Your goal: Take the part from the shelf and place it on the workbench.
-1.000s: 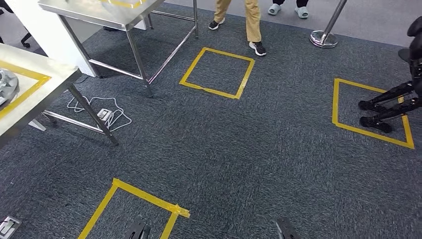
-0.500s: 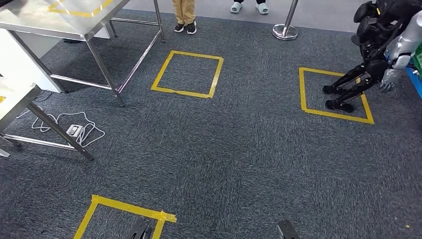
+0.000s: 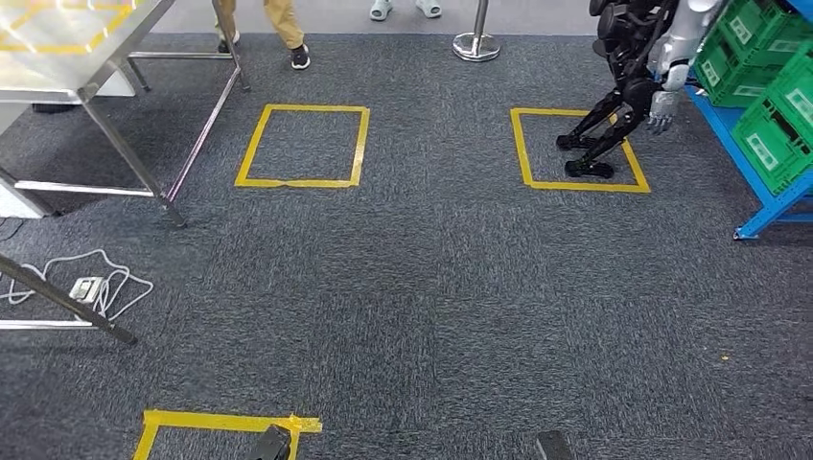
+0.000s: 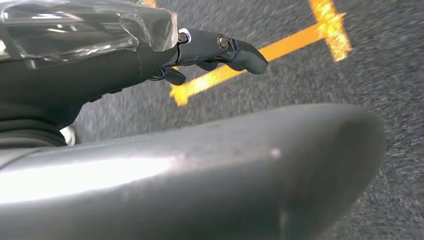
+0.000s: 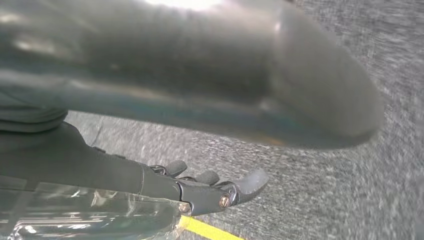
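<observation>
Going left to right from the head cam: the steel workbench [image 3: 67, 81] sits in the far-left corner with yellow tape marked on its top. Below it, a white cable and power strip [image 3: 88, 286] lie on the grey carpet [image 3: 412, 307], next to a slanted table leg. Just past the bench there's a person's legs [image 3: 280, 19] in tan trousers. In front of them is a yellow tape square [image 3: 299, 182] on the floor, and another bit of yellow tape [image 3: 225, 422] sits close to my own feet.

Middle-top is a chrome stanchion base [image 3: 476, 45]. Right of that, another humanoid robot [image 3: 625, 72] is standing inside a second tape square [image 3: 587, 187]. It's right beside the blue shelf [image 3: 759, 213], which is loaded with green crates [image 3: 767, 144].

I honestly can't tell where the part is from these views.

On the wrist cams, my left hand [image 4: 125, 75] hangs over the carpet with its dark fingers [image 4: 235, 50] stretched out and nothing in it. My right hand [image 5: 125, 182] is the same, with its fingers [image 5: 250, 182] loosely extended, apart and empty.
</observation>
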